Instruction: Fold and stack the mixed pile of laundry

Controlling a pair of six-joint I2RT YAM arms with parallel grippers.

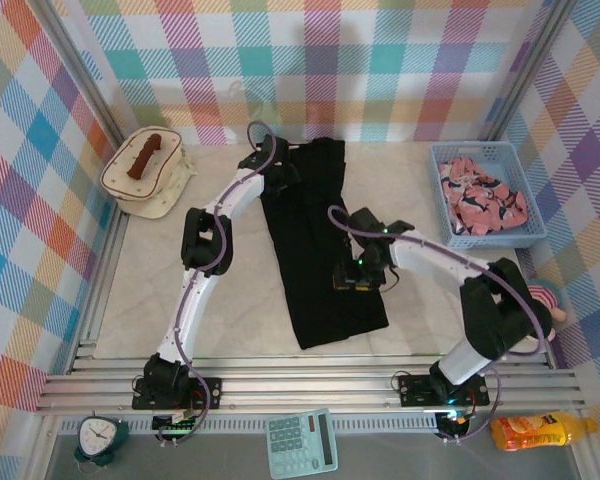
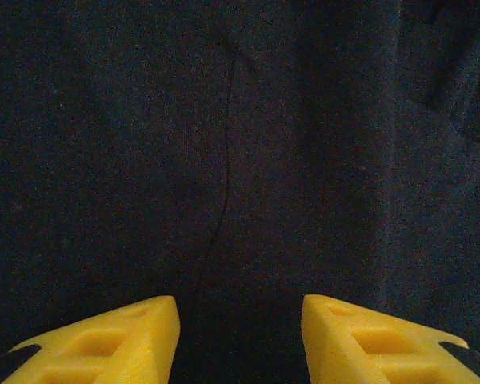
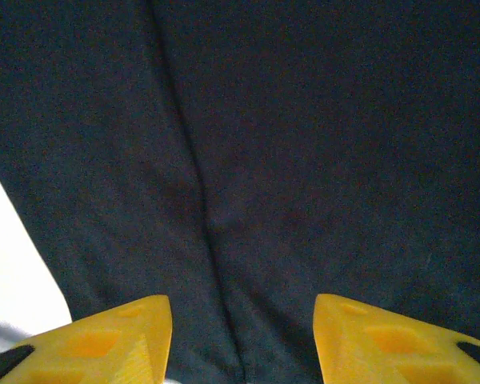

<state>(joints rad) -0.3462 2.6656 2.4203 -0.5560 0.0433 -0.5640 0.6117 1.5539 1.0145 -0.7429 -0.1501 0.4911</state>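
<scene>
The black shirt [image 1: 318, 240] lies on the table as a long narrow strip running from the back wall toward the front. My left gripper [image 1: 277, 165] hangs over its far left end, open, with black cloth [image 2: 224, 160] under the yellow fingertips [image 2: 136, 336]. Over the strip's right side, near its middle, sits my right gripper [image 1: 360, 275], open too, above a crease in the dark cloth [image 3: 248, 160]; a bit of white table [image 3: 8, 256] shows at the left. The pink printed garment [image 1: 480, 200] is bunched in the light-blue basket [image 1: 485, 150].
A cream quilted bag with a brown handle [image 1: 145, 170] sits at the back left. A doll-like toy [image 1: 545, 300] lies at the right edge. A clock [image 1: 100, 435], a calculator [image 1: 302, 445] and an orange bottle [image 1: 540, 432] rest below the front rail.
</scene>
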